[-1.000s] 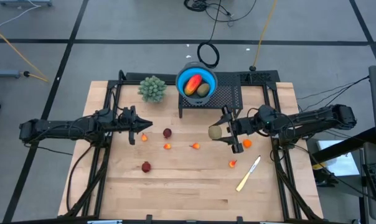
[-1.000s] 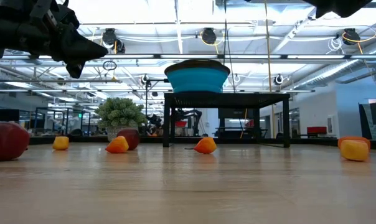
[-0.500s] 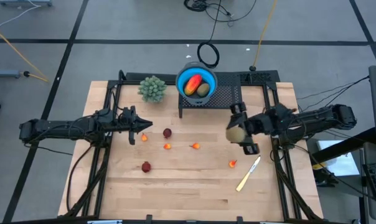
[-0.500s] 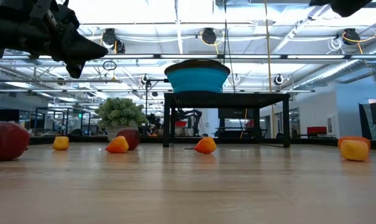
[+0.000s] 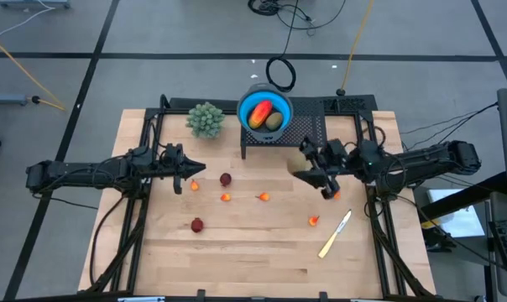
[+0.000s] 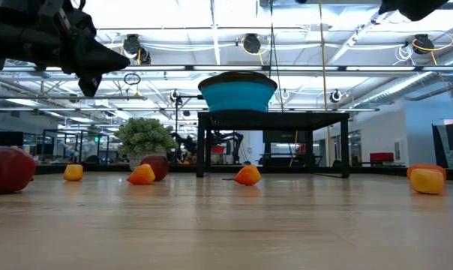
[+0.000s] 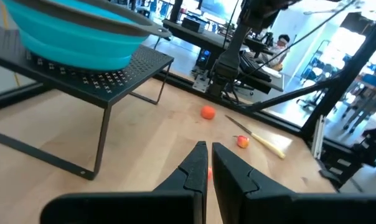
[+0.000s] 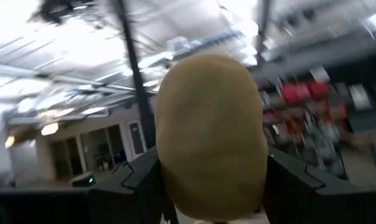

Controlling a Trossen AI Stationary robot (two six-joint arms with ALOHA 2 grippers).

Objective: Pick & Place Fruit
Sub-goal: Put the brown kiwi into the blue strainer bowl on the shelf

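- Since the earlier frames the right arm has raised its load a little and turned it; the left arm has not moved.
- The table [image 5: 262, 252] carries a black stand [image 5: 308, 132] at its far edge, with a blue bowl [image 5: 246, 107] on it.
- The right gripper [image 5: 310, 166] is lifted just beside the stand's right front corner and pinches a brown-olive oval fruit [image 8: 211, 134] between its fingers.
- The step in hand is the carry. I think the next move is a reach over the bowl's rim and a release.
- The left gripper [image 5: 186, 170] waits at the left side, fingers pressed together, holding nothing.
- Small pieces lie on the table: dark red balls [image 5: 226, 179], orange bits [image 5: 263, 197].
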